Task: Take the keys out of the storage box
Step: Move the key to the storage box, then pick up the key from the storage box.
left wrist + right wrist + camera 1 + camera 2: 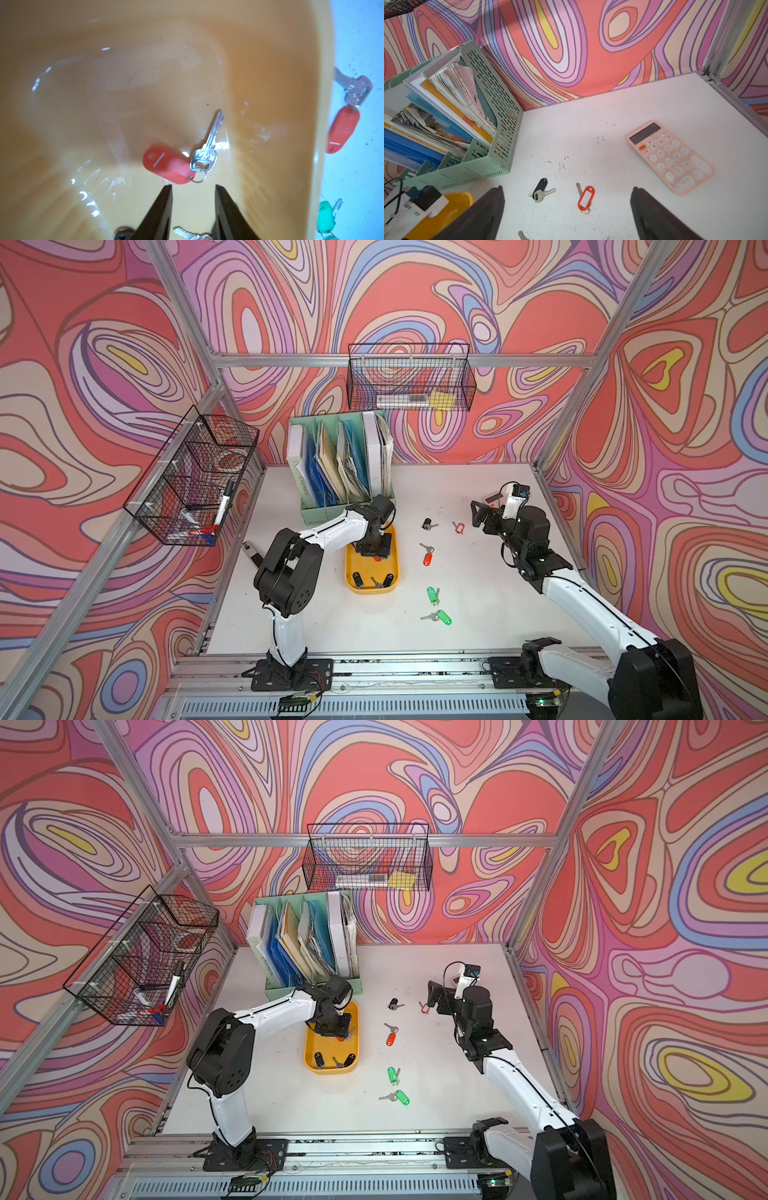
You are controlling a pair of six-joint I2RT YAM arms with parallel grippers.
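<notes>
My left gripper [193,187] was down inside the yellow storage box [280,104], its jaws parted a little with nothing between them; only the tray floor and a silver key lying on it showed in the gap. Just ahead of my left fingertips [164,203] lay a red-tagged key [166,164]. Its silver blade pointed away toward the tray wall and its ring sat close to the gap (whether a tip touched the ring I could not tell). In both top views this gripper [374,549] hung over the far half of the box. At the near end of the box lay a black-tagged key [357,580] and a second black-tagged key [388,578].

The other keys lay out on the white table [478,614], to the right of the box. A loose black-tagged key [539,188] was beside a key on a red-framed tag with a white label [586,198]. Nearer the arm bases were an orange-red tagged key [427,558], a green-tagged key [432,595] and another green-tagged key [444,617].

My right gripper [568,188] hovered above the table, well apart from the box, with its jaws spread wide and empty. The black-tagged and red-framed keys lay on the table below and ahead of it. A pink calculator [670,158] lay flat beyond them. The mint green file organizer [320,516] stood just behind the box.
</notes>
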